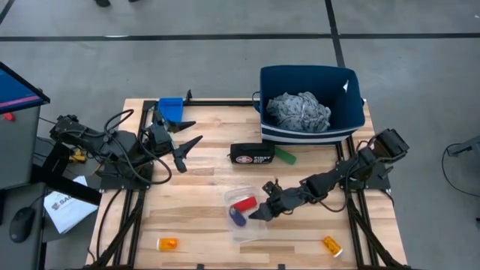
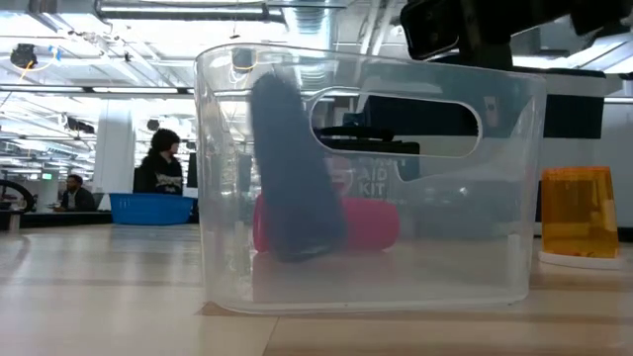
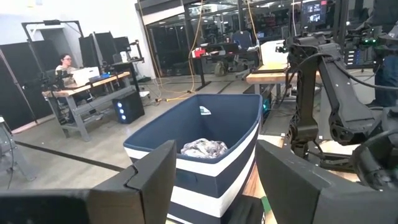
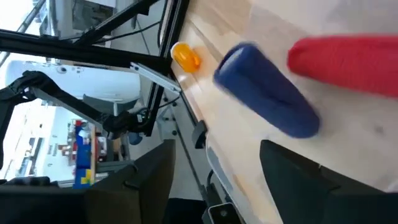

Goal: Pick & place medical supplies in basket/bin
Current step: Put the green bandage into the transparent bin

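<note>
The navy-blue bin with white stripes (image 1: 311, 112) (image 3: 205, 158) stands at the table's far right, with the grey mottled cloth (image 1: 298, 111) (image 3: 204, 148) lying inside it. A red roll (image 1: 243, 203) (image 4: 348, 62) and a blue roll (image 1: 238, 218) (image 4: 267, 99) lie in a clear plastic tub (image 1: 244, 214) (image 2: 366, 178); the blue one leans on the red one. A green roll (image 1: 285, 155) lies on the table. Two orange pill bottles (image 1: 167, 244) (image 1: 331, 245) are near the near edge. My right gripper (image 1: 261, 206) (image 4: 217, 180) is open beside the tub's right side. My left gripper (image 1: 184, 150) (image 3: 214, 180) waits open at the left.
A black first-aid pouch (image 1: 251, 153) lies between the bin and the tub, beside the green roll. A small blue container (image 1: 171, 109) sits at the far left corner. Bare wood lies in the table's middle left and along the near edge. People sit at desks beyond the table.
</note>
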